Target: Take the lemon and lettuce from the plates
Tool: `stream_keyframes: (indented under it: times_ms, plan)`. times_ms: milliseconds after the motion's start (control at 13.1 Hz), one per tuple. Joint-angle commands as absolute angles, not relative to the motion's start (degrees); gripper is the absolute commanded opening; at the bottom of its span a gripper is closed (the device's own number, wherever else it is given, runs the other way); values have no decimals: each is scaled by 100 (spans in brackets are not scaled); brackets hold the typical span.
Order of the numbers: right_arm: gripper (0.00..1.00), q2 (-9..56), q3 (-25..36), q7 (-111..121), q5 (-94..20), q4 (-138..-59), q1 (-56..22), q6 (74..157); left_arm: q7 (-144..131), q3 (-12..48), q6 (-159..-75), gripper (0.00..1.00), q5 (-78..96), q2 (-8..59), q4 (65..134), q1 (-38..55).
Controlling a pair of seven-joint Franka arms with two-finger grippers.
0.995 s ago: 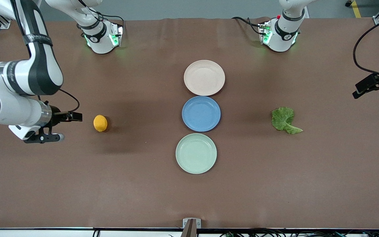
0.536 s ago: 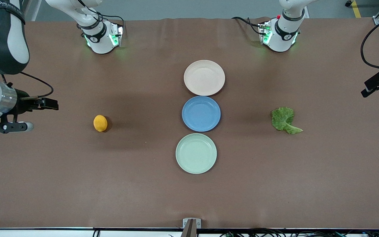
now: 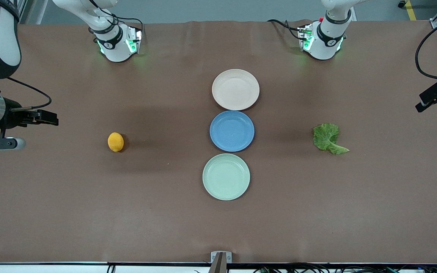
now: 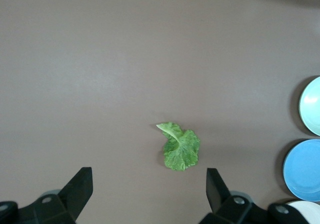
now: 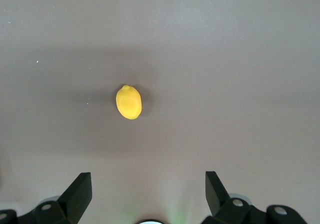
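The lemon [image 3: 115, 141] lies on the bare table toward the right arm's end, on no plate; it also shows in the right wrist view [image 5: 129, 102]. The lettuce [image 3: 328, 138] lies on the bare table toward the left arm's end, also in the left wrist view [image 4: 180, 148]. The beige-pink plate [image 3: 235, 89] and the mint green plate [image 3: 226, 176] are empty. My right gripper [image 5: 148, 184] is open and empty, high over the table end past the lemon. My left gripper [image 4: 148, 181] is open and empty, high over the table end past the lettuce.
An empty blue plate [image 3: 232, 131] sits between the two task plates, the three forming a row across the table's middle. The arm bases [image 3: 117, 44] [image 3: 323, 41] stand along the edge farthest from the front camera. A black cable [image 3: 421, 49] hangs at the left arm's end.
My right gripper has drawn away from the lemon toward its end of the table. My left gripper has shifted slightly outward. The lemon, lettuce and plates have not moved.
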State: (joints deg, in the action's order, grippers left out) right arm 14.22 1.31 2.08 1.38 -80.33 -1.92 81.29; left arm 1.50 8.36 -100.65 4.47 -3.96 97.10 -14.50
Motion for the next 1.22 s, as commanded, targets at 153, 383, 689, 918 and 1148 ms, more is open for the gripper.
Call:
stream_keyframes:
  times_ms: [153, 383, 689, 918, 1148]
  plan:
    - [100, 1416, 70, 290, 9, -7989, 70, 7849, 70, -272, -9800, 100, 413, -308, 9545, -220]
    - [100, 969, 70, 290, -62, -8487, 105, 8093, 70, -526, -9774, 100, 413, -308, 9536, 34]
    - [100, 159, 62, 290, -62, -9588, 105, 8771, 79, -536, -9773, 100, 413, -316, 9536, -79]
    - [100, -96, 44, 290, -70, -9606, 97, 8710, 79, -545, -9773, 100, 378, -325, 9527, -79]
    - [100, -369, 35, 290, -79, -9764, 88, 8762, 88, -536, -9660, 100, 360, -343, 9300, -79]
